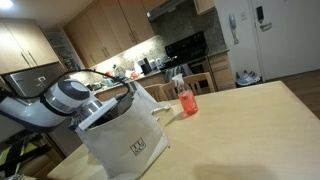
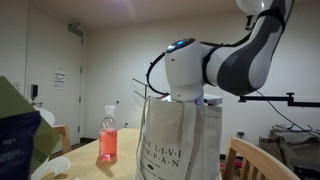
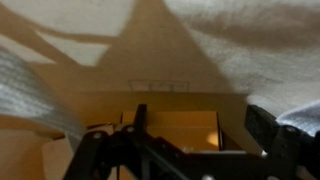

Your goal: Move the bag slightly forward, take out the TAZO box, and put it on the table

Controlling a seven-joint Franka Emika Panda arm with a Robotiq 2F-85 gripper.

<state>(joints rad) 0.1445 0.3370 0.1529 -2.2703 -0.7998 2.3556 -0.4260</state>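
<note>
The white canvas bag (image 1: 128, 140) (image 2: 180, 150) stands upright on the tan table (image 1: 250, 125), dark logo on its side. The arm reaches down into its open top in both exterior views, so the gripper is hidden there. The wrist view looks down inside the bag (image 3: 160, 50). At the bottom lies the orange TAZO box (image 3: 185, 130). My gripper (image 3: 199, 118) is open just above the box. One dark finger (image 3: 139, 118) shows at the left and one (image 3: 264, 128) at the right. Nothing is held between them.
A red-pink bottle (image 1: 187, 100) (image 2: 108, 142) stands on the table beside the bag. A blue-and-white snack bag (image 2: 15, 140) sits close to the camera. A wooden chair back (image 2: 262, 160) is near the table edge. Kitchen cabinets and a stove (image 1: 185, 50) lie behind.
</note>
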